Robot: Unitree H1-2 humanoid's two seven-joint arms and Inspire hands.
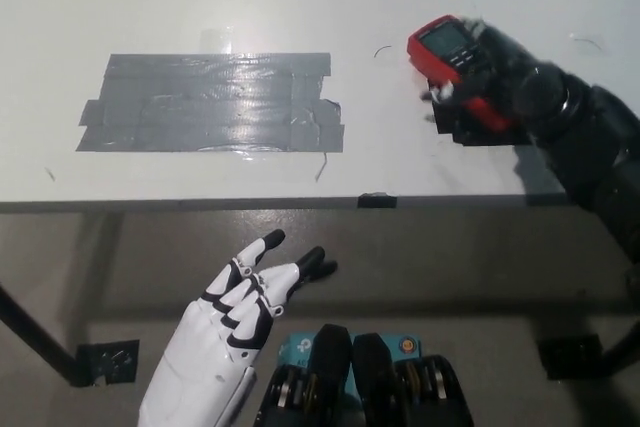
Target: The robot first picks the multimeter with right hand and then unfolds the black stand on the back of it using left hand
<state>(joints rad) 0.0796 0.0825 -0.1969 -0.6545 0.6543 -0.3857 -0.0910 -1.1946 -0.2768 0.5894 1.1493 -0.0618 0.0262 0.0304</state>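
Multimeter (pixel 455 67), red with its screen facing up, sits near the table's (pixel 200 7) right front corner, clasped by the black right robot hand (pixel 500 72). White left robot hand (pixel 245 297) hangs below the table's front edge, fingers spread, holding nothing.

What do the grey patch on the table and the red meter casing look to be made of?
The grey rectangular patch looks like overlapping strips of glossy duct tape: seams, ragged ends, glare. The red multimeter casing seems moulded plastic or rubber, fairly matte; blur leaves it open.
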